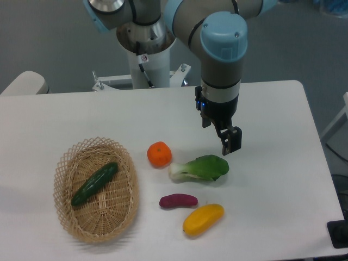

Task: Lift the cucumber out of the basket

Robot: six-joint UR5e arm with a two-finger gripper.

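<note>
**Cucumber lies in the basket, my jaws hang elsewhere**

At the left, the cucumber lies slantwise inside the basket. Right of it sit an orange and bok choy. My gripper hovers above the bok choy; whether my jaws are apart I cannot tell.
</note>
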